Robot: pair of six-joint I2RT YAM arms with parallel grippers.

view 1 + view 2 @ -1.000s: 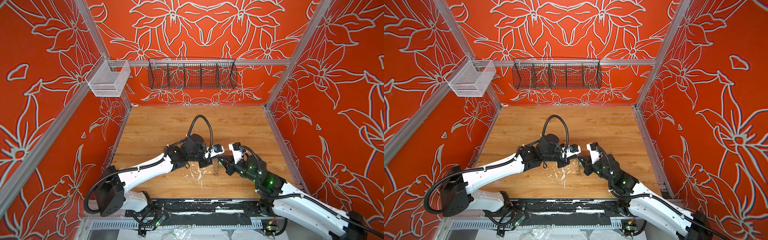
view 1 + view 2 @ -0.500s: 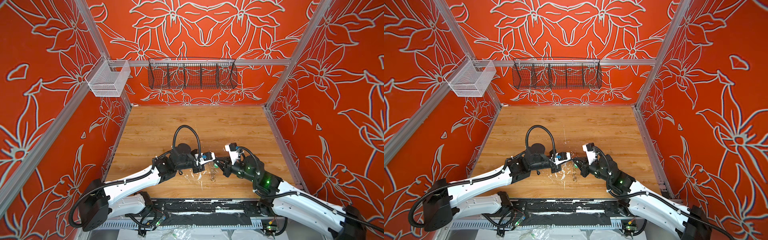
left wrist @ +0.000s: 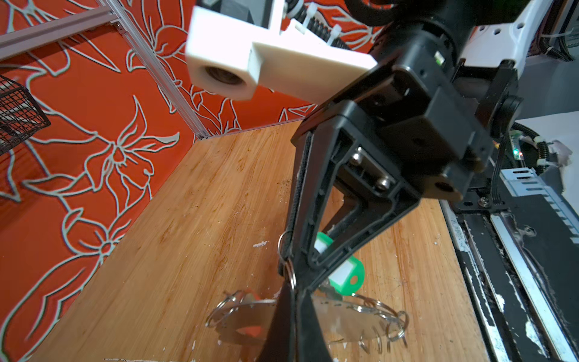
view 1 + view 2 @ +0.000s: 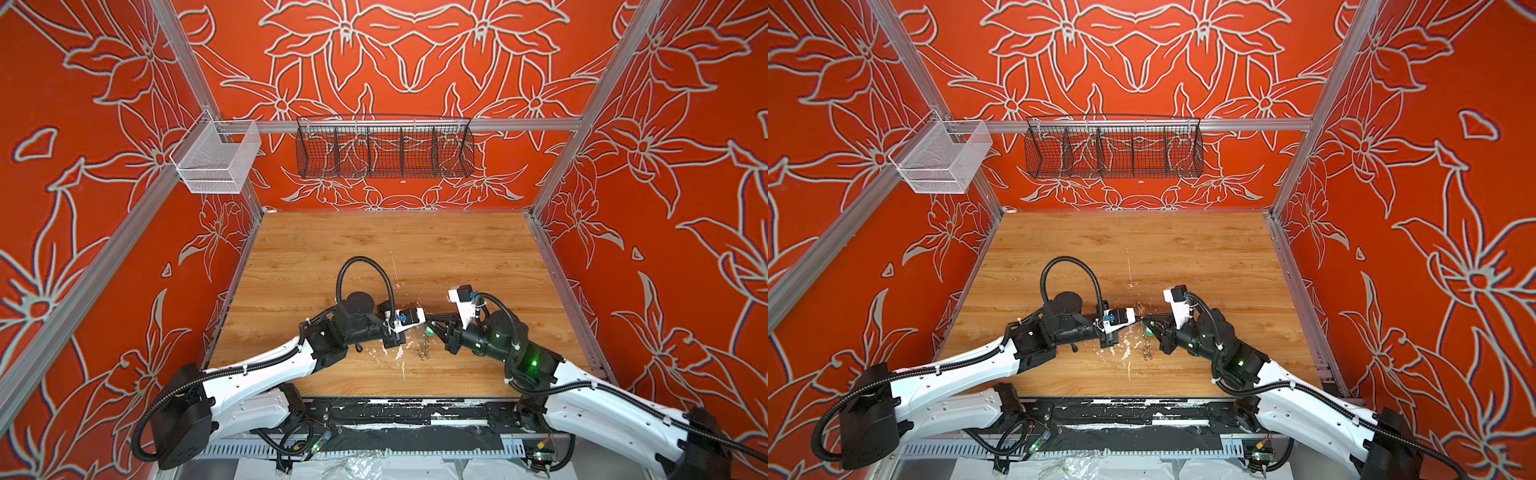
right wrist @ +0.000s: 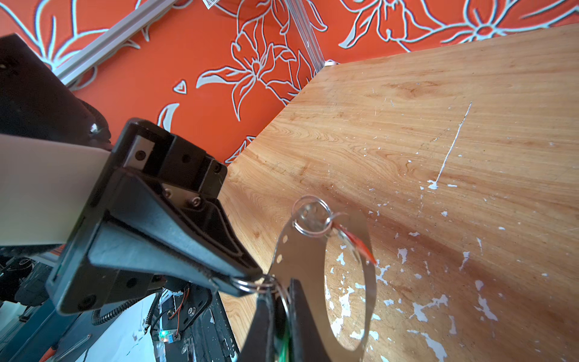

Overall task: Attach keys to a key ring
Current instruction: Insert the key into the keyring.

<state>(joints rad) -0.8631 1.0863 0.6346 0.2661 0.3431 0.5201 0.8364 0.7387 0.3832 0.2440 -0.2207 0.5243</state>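
While the left gripper (image 5: 250, 280) pinches the key ring (image 5: 291, 250), the right gripper (image 3: 296, 271) beside it squeezes the green key (image 3: 355, 277).

Heads up: in both top views the key ring (image 4: 423, 352) is just a tiny glint under the tips. In the left wrist view it's blurry, with its middle hidden behind the left gripper (image 3: 296, 294). The green key (image 3: 347, 275) sits half behind the right gripper (image 3: 289, 269). In the right wrist view the ring runs off the edge, and the orange key (image 5: 357, 246) is a smear.
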